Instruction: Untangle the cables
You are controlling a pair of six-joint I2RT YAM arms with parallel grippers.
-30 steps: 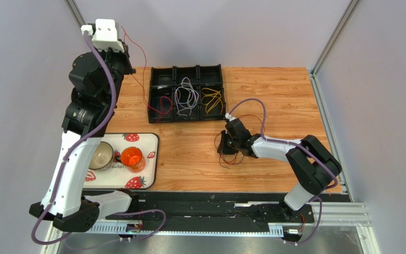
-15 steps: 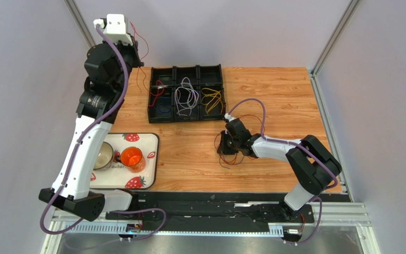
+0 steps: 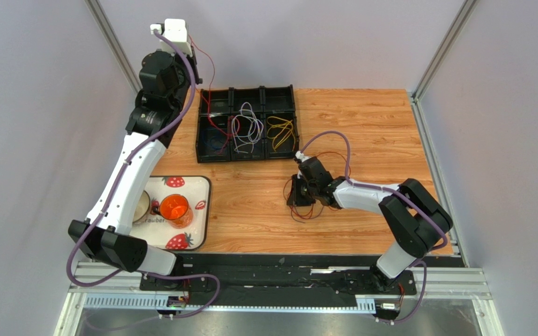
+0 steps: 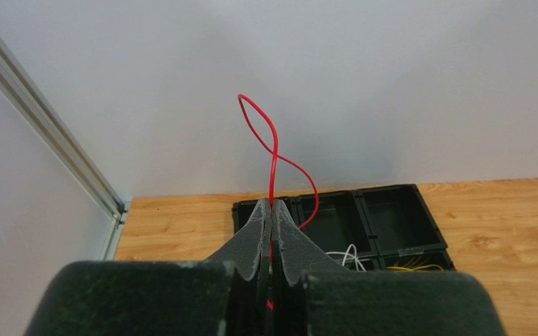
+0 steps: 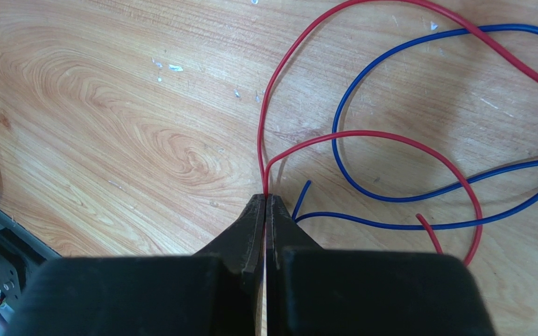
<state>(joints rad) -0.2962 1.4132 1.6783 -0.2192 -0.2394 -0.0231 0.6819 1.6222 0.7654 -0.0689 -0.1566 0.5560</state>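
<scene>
Figure: both hands clamped on red cables, one held high by the tray, one low on the worktop.
The left hand [image 4: 272, 206] was closed tight on a raised red cable [image 4: 273, 150], which looped above the fingers and trailed down toward the left end of the black tray [image 3: 244, 157]; the right hand [image 5: 265, 199], jaws together, pinched a second red cable [image 5: 391, 136] lying on the worktop [image 3: 363, 119], crossed with a blue cable [image 5: 391, 198]; a careless release might let the raised strand spring outside the tray; pulling the low one could drag the blue cable along and tighten the crossing.
</scene>
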